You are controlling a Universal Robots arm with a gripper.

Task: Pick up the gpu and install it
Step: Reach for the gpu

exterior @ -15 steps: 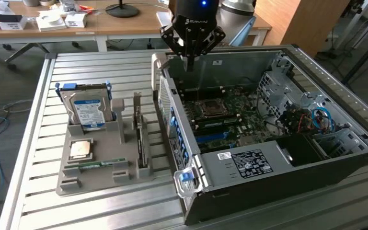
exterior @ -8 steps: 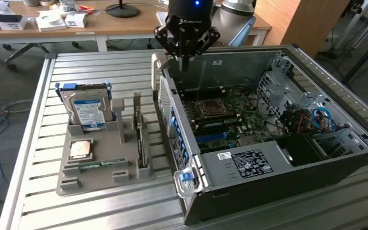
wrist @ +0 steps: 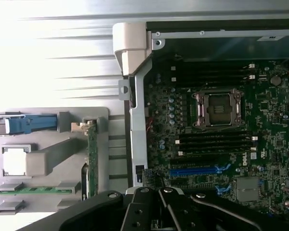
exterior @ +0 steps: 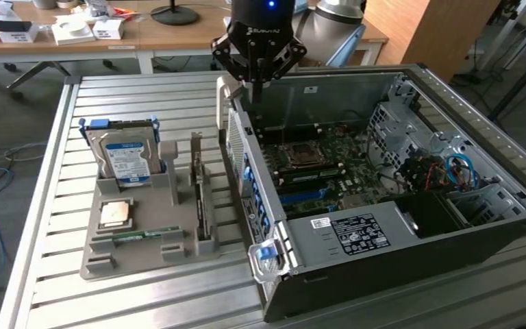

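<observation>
Closest to the viewer is the near corner of an open computer case (exterior: 409, 274), lying on its side on a slatted metal bench (exterior: 135, 301). Its side panel is off, so the inside faces upward, probably so that parts can be lowered in from above. A boxed power supply (exterior: 355, 233) with a white label fills the near end of the case.

On the exterior view's left, just beside the case, a grey holder (exterior: 107, 264) sits on the bench. A narrow green memory stick (exterior: 140, 235) lies in its near part, with a square processor chip (exterior: 117, 214) just beyond it. The gpu (exterior: 198, 195) stands on edge in a slot along the holder's right side, thin and dark. It is not yet picked up, and nothing touches it. The slot seems meant to keep its top edge free for pinching. At the far end of the holder, a hard drive (exterior: 126, 159) with a blue and white label stands upright.

Inside the case, farther back, the green motherboard (exterior: 336, 164) lies flat, with a blue slot (exterior: 309, 199) bare toward its near side.

Above the case's far left corner hangs the black gripper (exterior: 255, 92), pointing down. Its jaws are clenched together on nothing. It is well apart from the gpu.

Wooden desks (exterior: 62, 44) with small boxes stand in the far background.
</observation>
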